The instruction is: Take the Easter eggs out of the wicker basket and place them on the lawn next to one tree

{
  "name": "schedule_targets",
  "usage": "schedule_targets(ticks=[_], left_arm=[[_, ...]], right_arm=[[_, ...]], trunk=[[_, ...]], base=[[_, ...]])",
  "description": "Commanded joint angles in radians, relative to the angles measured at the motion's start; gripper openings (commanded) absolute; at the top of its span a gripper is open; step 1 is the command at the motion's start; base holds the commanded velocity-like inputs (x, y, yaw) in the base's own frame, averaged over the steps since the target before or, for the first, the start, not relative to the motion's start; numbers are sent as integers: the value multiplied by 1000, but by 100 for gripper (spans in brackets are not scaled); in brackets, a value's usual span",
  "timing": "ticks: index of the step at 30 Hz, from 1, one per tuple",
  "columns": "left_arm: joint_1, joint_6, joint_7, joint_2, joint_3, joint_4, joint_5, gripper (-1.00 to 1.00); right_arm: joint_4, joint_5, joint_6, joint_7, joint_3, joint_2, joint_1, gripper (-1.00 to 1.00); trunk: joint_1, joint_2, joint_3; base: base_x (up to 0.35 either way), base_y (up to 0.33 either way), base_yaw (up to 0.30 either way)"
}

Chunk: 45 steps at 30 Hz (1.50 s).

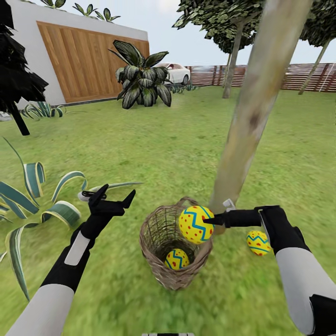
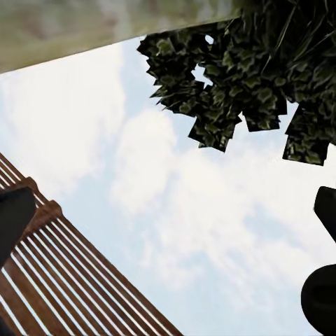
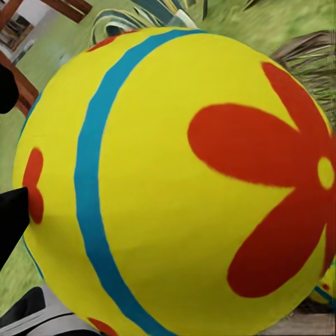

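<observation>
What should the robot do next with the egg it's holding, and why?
Probably carry the yellow zigzag egg in the right gripper sideways, away from the round woven wicker basket, toward the pale leaning tree trunk, where another egg already lies on the green lawn.

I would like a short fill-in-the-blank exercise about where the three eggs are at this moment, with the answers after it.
1. The right pincer holds one Easter egg above the ____.
2. Inside the wicker basket, ____ egg remains.
3. The third egg lies on the lawn beside the leaning ____.
4. The left pincer is open and holds ____.

Answers: basket; one; tree; nothing
</observation>
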<state>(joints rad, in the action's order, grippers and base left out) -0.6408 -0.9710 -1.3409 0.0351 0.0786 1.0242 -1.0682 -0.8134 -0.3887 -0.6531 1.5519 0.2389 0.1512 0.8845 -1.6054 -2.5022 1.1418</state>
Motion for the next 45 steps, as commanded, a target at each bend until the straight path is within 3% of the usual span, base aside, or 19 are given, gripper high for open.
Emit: schedule_targets(ticks=[1,5,9,13,17,45], left_arm=[[0,-9,0,0,0,0,-3,100],[0,-9,-2,0,0,-1,-4,100],[0,-9,-3,-1,0,-2,-4,100],[0,-9,-3,-1,0,-3,-3,100],[0,-9,-3,-1,0,-3,-4,100],[0,-9,0,-11,0,-1,2,100]], right_arm=[[-2,-10,-17,3,3,-1,1,-100],[-2,-7,-22,6,6,1,1,-100],[-2,-8,-21,7,100,6,1,-100],[-1,-8,-25,7,112,16,1,-100],[-1,-8,-24,7,159,16,1,-100],[7,-9,-22,-1,165,14,1,-100]], trunk=[[0,0,1],[0,0,-3],[0,0,-8],[0,0,-12],[0,0,-17],[0,0,-49]], base=[[-14,-208,-4],[84,-233,-164],[8,-15,-212],[0,0,-213],[0,0,-213],[0,-276,-219]])
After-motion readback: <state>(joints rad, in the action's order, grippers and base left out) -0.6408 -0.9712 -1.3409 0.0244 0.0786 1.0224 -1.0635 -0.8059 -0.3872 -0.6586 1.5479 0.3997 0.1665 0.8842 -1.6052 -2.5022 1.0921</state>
